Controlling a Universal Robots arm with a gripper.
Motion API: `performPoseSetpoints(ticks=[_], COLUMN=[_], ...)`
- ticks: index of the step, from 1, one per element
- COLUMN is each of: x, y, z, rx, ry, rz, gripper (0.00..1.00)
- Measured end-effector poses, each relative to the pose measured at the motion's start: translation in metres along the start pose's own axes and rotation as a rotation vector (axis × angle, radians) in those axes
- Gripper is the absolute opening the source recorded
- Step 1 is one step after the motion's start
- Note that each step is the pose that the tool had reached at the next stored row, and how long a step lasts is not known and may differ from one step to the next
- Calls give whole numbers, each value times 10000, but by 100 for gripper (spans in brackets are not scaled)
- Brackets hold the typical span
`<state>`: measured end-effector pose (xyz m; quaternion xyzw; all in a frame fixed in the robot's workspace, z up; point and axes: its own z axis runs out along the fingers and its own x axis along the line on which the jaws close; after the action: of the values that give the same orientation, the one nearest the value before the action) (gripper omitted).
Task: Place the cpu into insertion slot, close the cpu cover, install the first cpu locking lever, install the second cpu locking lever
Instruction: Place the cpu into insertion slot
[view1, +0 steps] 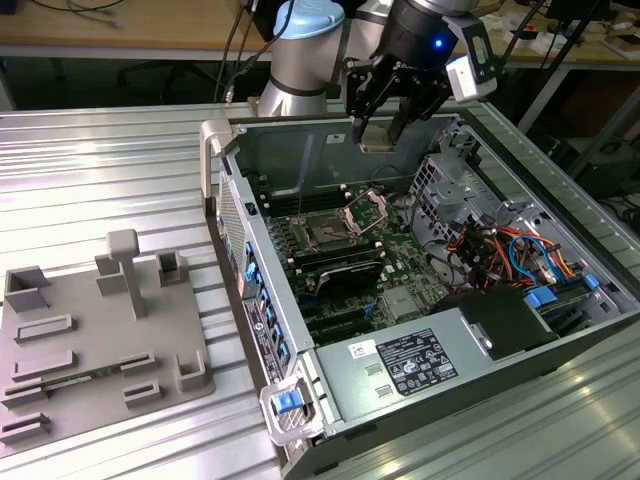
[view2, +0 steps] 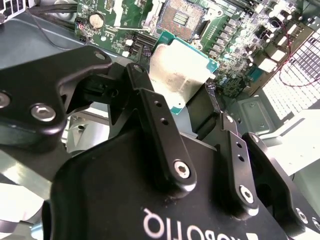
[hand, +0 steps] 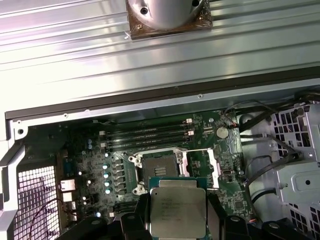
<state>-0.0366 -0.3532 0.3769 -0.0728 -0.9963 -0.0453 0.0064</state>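
My gripper (view1: 381, 133) hangs above the back of the open computer case, shut on the cpu (view1: 377, 138). The cpu is a flat square chip with a silver-grey top; in both wrist views it sits between the two black fingers (view2: 150, 100), with its green edge showing (view2: 181, 70) (hand: 177, 211). Below it on the green motherboard lies the insertion slot (view1: 325, 232) (hand: 157, 167) (view2: 179, 17), bare and dark in the middle. The cpu cover (view1: 366, 208) (hand: 203, 167) is swung open beside the slot. The cpu is held well clear of the board.
The case walls (view1: 235, 190) ring the board. A power-supply box with a black label (view1: 415, 362) fills the near end. A drive cage (view1: 450, 185) and coloured cables (view1: 510, 250) lie at the exterior view's right. Long black memory slots (hand: 145, 135) flank the slot. A grey fixture plate (view1: 90, 340) rests outside the case.
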Motion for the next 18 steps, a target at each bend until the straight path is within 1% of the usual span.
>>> performPoseSetpoints(ticks=[10,15,18], x=[9,9,11], y=[-1,-1,-2], z=[1,1,1], rx=[-4,-5,-7], ry=[-19,-23,-35], rz=[217,248,387], gripper=[55,55,55])
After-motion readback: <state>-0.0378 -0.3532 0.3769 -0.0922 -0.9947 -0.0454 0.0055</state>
